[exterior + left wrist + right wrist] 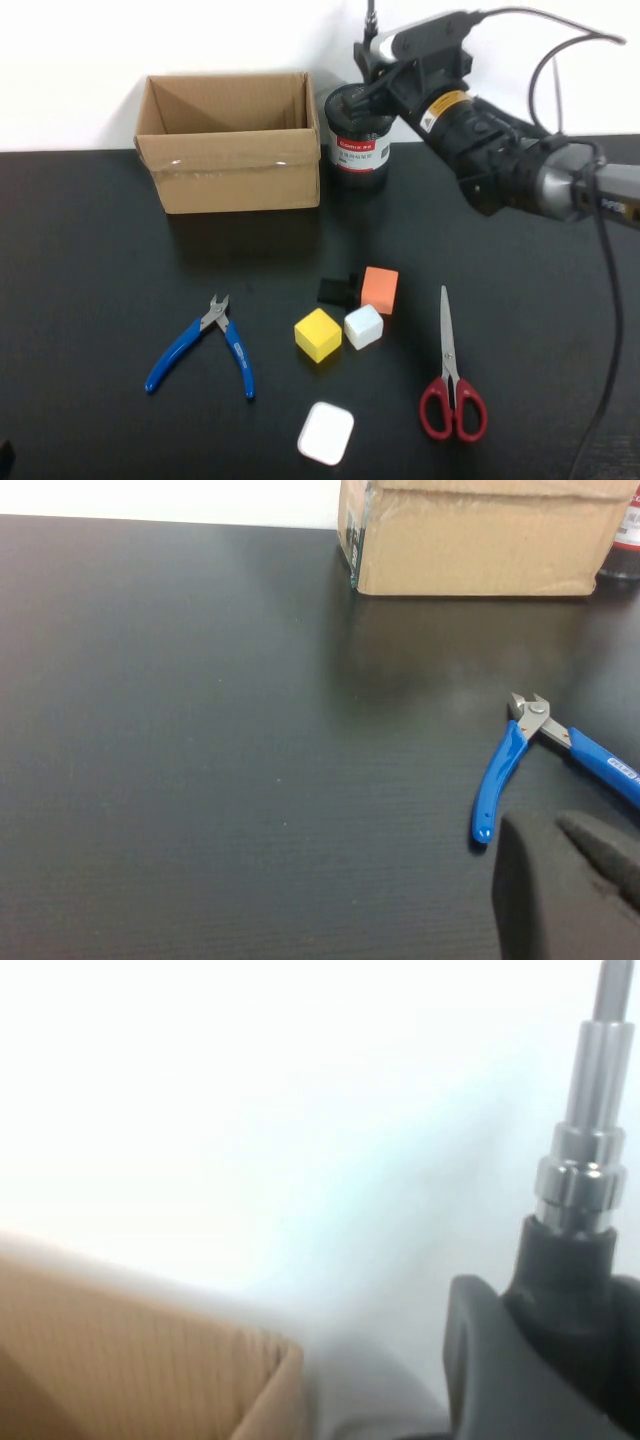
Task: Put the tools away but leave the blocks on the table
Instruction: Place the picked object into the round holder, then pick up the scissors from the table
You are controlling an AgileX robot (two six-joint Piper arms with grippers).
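Observation:
My right gripper (368,72) hovers over a black canister (358,140) at the back of the table (90,260). It is shut on the slim black pen-like tool (370,25), held upright with its metal tip (585,1160) pointing up. The blue-handled pliers (205,345) lie at front left, also seen as pliers (510,760) just beyond my left gripper (545,822), which is shut and empty, well above the table at the near left. The red-handled scissors (450,370) lie at front right. Yellow cube (318,334), white cube (363,326), orange block (380,289), black piece (335,291) and flat white square (326,433) sit mid-table.
An open cardboard box (230,140) stands at the back, left of the canister; its corner shows as box (480,540) in the left wrist view. The right arm's cable (610,300) hangs down the right side.

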